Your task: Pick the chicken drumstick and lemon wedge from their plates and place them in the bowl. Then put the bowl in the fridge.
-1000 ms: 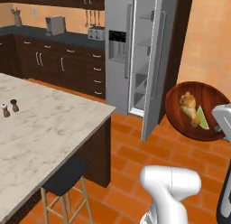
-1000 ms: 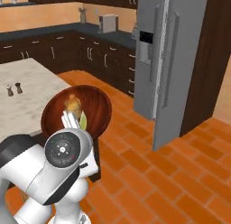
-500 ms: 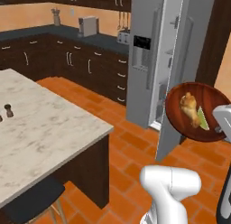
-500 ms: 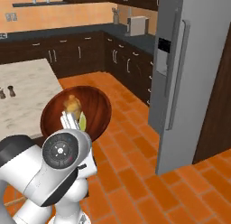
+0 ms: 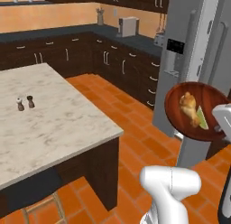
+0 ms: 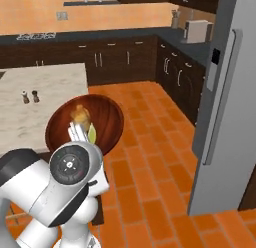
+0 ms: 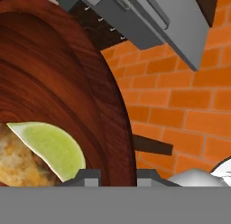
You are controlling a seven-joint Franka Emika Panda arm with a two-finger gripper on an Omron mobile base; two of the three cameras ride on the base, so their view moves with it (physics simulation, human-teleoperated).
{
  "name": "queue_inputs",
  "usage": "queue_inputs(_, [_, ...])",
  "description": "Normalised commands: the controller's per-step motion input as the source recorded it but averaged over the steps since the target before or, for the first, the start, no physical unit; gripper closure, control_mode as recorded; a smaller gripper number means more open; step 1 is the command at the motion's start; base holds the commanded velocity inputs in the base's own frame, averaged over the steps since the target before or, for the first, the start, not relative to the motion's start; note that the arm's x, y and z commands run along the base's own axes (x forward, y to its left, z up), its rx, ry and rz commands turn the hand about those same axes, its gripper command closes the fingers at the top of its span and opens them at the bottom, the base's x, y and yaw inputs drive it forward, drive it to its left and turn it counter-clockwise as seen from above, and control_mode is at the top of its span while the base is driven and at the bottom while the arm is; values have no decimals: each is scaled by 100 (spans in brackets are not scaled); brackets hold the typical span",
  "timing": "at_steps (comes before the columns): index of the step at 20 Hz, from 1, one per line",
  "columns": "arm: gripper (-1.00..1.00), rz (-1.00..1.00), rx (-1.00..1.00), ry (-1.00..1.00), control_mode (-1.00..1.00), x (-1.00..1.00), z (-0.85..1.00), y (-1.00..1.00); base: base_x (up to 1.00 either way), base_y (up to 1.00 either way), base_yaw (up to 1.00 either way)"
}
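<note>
Fridge: tall grey brushed-metal unit at the right of the left base view, a dark dispenser panel on one door, a long vertical handle on the door edge nearest the camera in the right base view; stands on the orange tile floor next to a run of dark cabinets under a dark worktop. Island counter: pale marbled top on a dark base, left of the arm, well apart from the fridge; carries two small shakers, one pale and one dark, just beside each other. Toaster-like appliance: pale box on the far worktop, near the fridge. Bowl: round, shallow, glossy reddish-brown wood, held up in the air off every surface, tilted so its inside faces the left base camera, between the island and the fridge; its rim runs down to the gripper in the hand view. Gripper: jaws pressed together on the bowl's rim, pinching it; finger tips barely showing at the bottom of the hand view. Chicken drumstick: lumpy golden-brown piece lying inside the bowl, near its middle. Lemon wedge: pale yellow-green sliver inside the bowl, touching the drumstick on the side nearest the gripper
</note>
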Motion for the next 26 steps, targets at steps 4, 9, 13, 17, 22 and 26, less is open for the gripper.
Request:
queue_inputs(4, [100,0,0,0,100,0,0,0,75,-90,21])
queue_inputs(9, [100,0,0,0,100,0,0,0,94,-33,15])
queue_inputs(13, [100,0,0,0,100,0,0,0,100,0,7])
queue_inputs(17, [100,0,0,0,100,0,0,0,97,18,0])
queue_inputs(22, [100,0,0,0,100,0,0,0,67,-54,10])
queue_inputs(26, [100,0,0,0,100,0,0,0,59,-45,11])
